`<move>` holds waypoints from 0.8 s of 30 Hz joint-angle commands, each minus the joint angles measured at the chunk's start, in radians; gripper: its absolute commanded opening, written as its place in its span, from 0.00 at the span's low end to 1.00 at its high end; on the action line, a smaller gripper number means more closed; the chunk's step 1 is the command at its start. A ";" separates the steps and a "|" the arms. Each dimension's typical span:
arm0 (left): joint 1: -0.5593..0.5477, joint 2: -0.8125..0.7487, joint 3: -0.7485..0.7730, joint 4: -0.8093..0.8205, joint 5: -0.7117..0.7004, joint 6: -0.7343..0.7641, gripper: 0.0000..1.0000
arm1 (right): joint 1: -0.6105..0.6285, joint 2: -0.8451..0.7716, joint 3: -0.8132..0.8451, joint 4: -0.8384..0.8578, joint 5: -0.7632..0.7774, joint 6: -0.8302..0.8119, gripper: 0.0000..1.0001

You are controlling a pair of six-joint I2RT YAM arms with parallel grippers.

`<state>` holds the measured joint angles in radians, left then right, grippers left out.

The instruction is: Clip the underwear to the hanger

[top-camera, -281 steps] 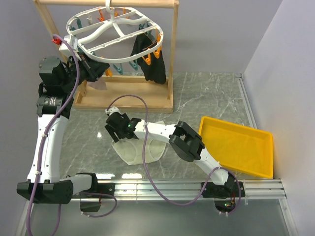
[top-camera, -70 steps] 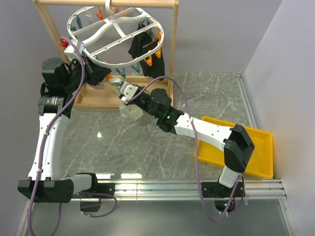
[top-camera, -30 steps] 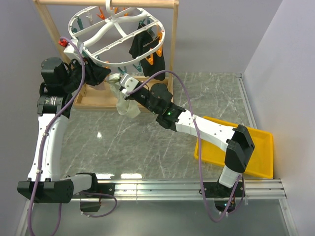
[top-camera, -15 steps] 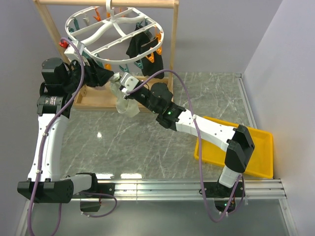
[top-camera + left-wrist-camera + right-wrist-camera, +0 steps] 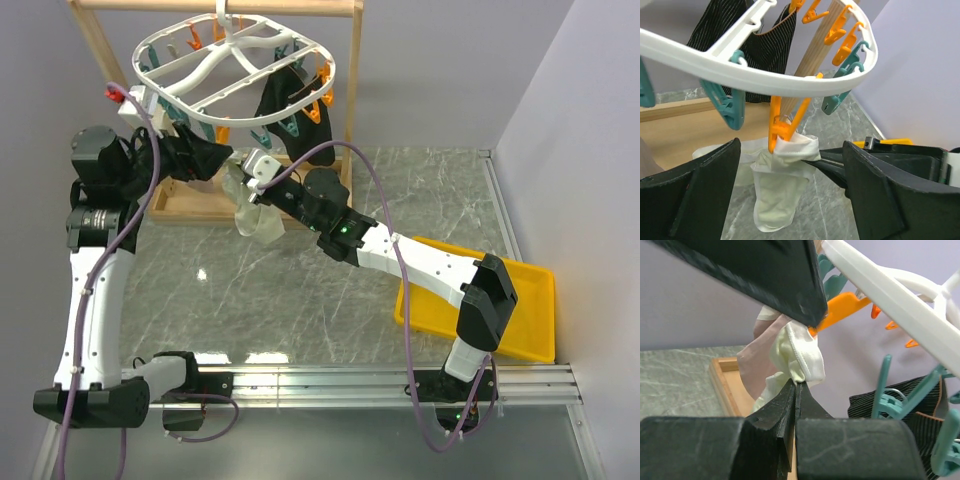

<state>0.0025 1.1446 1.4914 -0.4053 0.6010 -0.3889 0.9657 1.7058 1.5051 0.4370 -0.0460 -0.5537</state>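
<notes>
The white hanger (image 5: 235, 60) hangs from the wooden rack, ringed with teal and orange clips. An orange clip (image 5: 782, 125) bites the top edge of the cream underwear (image 5: 777, 195), which dangles below it. My left gripper (image 5: 791, 145) stands wide open around that clip, touching nothing. From the right, my right gripper (image 5: 796, 382) is shut on the underwear's (image 5: 800, 352) hem just beside the clip (image 5: 840, 307). In the top view the underwear (image 5: 255, 215) hangs between the left gripper (image 5: 215, 160) and the right gripper (image 5: 252, 192).
A black garment (image 5: 285, 95) is clipped at the hanger's far side. A beige-pink cloth (image 5: 757, 365) hangs behind the underwear. The wooden rack's post (image 5: 350, 120) and base board stand close by. A yellow tray (image 5: 490, 295) lies at the right.
My left gripper has opened and let go of the orange clip, which now holds the underwear. The left arm has barely moved. The right gripper has shut on the underwear.
</notes>
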 commanded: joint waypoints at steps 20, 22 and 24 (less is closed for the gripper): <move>0.117 -0.132 -0.183 0.069 0.105 -0.145 0.91 | -0.002 -0.098 -0.062 -0.084 -0.018 0.225 0.68; 0.120 -0.141 -0.203 0.057 0.100 -0.145 0.91 | -0.004 -0.113 -0.065 -0.110 -0.014 0.250 0.69; 0.120 -0.151 -0.227 0.054 0.100 -0.143 0.89 | -0.005 -0.138 -0.069 -0.127 -0.012 0.287 0.70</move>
<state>0.1165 1.0241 1.2877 -0.3531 0.6834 -0.5182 0.9657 1.6657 1.4445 0.3096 -0.0673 -0.3397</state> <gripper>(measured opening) 0.897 0.697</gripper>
